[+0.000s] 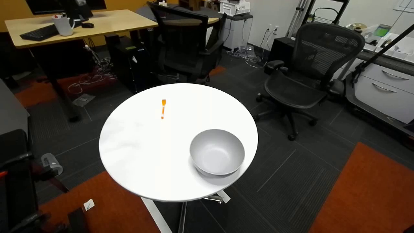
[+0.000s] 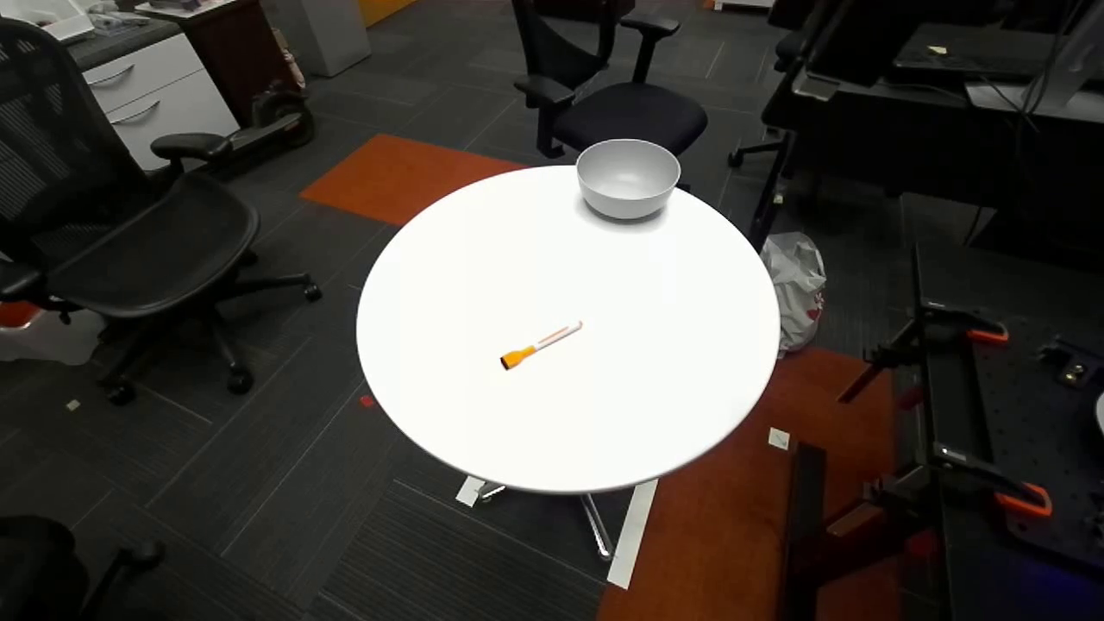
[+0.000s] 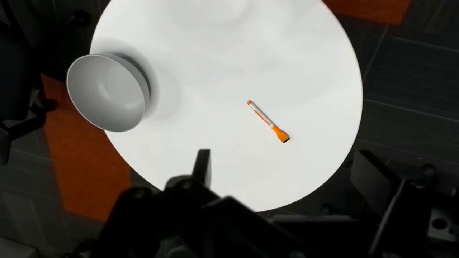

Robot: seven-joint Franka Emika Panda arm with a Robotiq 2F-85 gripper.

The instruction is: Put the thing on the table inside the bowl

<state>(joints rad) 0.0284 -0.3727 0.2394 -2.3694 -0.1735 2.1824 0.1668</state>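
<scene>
The pen (image 3: 266,120) lies on the table (image 3: 236,161), well right of the bowl (image 3: 107,93) in the wrist view. The claw (image 3: 283,157) gapes wide, holding nothing. Picking up comes first, I'd say: square up across the pen, then lower.

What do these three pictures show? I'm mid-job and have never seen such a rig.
You're driving a robot arm with a two-fingered claw. Two pictures come from cameras outside the robot; both look down at the round white table from different places, and both show the claw. The third comes from a camera on the wrist, so the claw's fingers poke in from the bottom. On the table are a grey bowl, near the edge, and an orange-and-white pen-shaped stick, lying apart from it. The claw is open and holds nothing.
</scene>
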